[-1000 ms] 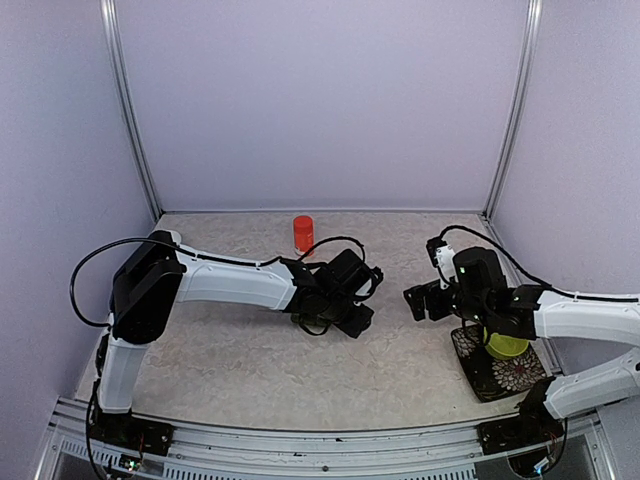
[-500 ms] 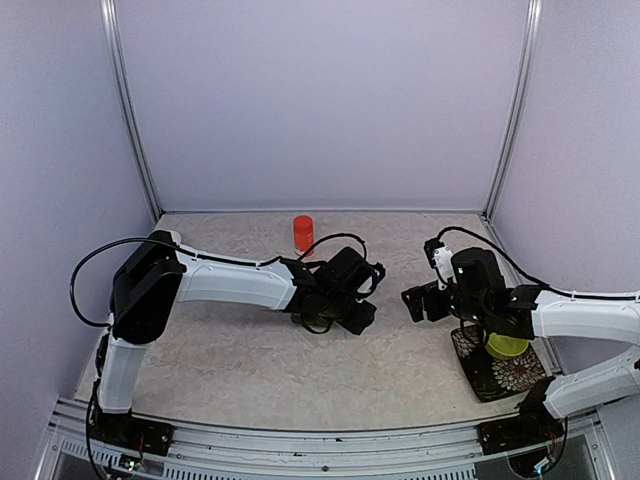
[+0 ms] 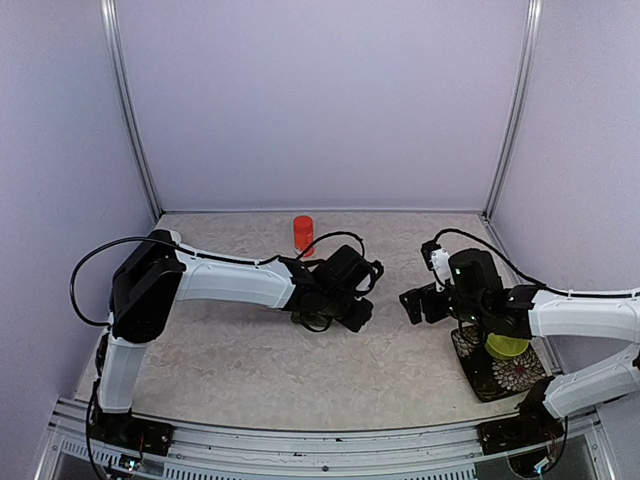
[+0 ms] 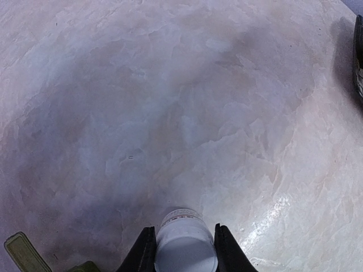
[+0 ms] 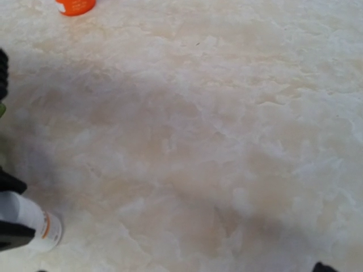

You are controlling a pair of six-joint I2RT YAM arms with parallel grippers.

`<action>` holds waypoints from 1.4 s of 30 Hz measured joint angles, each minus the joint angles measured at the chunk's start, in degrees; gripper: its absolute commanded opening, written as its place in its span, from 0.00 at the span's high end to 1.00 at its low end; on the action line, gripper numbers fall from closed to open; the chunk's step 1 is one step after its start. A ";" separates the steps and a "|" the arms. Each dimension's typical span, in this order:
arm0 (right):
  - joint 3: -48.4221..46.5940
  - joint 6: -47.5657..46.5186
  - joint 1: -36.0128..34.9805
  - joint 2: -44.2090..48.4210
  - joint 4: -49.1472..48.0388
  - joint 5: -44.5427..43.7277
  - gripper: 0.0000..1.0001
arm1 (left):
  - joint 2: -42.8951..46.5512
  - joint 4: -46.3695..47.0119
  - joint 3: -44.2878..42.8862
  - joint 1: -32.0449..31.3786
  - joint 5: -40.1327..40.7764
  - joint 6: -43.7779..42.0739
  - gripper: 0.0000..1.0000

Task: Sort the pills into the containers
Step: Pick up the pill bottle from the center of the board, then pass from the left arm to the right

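Left jaws clamp a white pill bottle (image 4: 182,229) tipped low over the table (image 4: 187,113), dark green pill box (image 4: 21,249) off beside them, right jaws spread empty well apart: pouring from here likely scatters pills across the table, missing the compartments.

Pill box (image 4: 22,253), white bottle (image 4: 185,246) cropped at bottom edge; orange bottle (image 5: 75,5) at top.
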State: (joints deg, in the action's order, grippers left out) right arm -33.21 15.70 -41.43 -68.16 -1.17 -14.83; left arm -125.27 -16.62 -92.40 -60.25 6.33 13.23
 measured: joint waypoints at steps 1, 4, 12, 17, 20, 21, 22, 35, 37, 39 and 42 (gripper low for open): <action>0.00 -0.24 0.00 -0.11 0.00 0.52 0.00 | 0.07 0.15 0.13 0.02 0.07 -0.04 0.78; -0.02 -1.66 0.00 -0.15 -0.17 3.82 0.00 | 1.25 0.85 1.90 0.07 0.13 -0.26 0.79; 0.39 -5.68 0.07 4.04 -6.40 26.21 0.00 | 15.96 7.50 14.23 1.64 -5.18 -2.10 0.82; 3.45 -3.28 0.37 7.17 -17.14 39.26 0.00 | 26.80 16.85 22.14 3.54 -13.44 -2.69 0.82; 4.42 -0.44 0.37 6.73 -22.99 45.40 0.00 | 30.38 22.23 25.55 3.58 -18.67 -2.86 0.82; 4.55 0.52 0.37 6.54 -24.87 47.10 0.00 | 31.28 23.96 26.71 3.58 -20.44 -2.86 0.82; 4.63 1.14 0.37 6.43 -26.36 48.26 0.00 | 32.13 25.66 27.93 3.56 -22.27 -2.82 0.82; 4.81 8.07 0.37 4.07 -40.39 59.60 0.13 | 37.33 42.47 36.87 2.60 -34.75 -2.03 0.81; 4.81 9.70 0.37 2.62 -42.38 60.98 0.16 | 37.83 44.94 38.01 2.10 -35.43 -2.01 0.81; 4.81 11.37 0.37 0.70 -44.30 62.34 0.20 | 38.05 46.73 38.49 1.55 -35.93 -2.16 0.81; 4.81 14.10 0.37 -2.36 -46.97 64.35 0.23 | 38.27 48.22 38.62 0.83 -36.13 -2.73 0.81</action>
State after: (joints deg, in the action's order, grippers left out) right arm -28.40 29.80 -41.06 -70.52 -48.14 49.52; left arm -87.00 31.59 -53.78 -59.42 -29.80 10.50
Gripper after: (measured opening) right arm 0.800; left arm 0.291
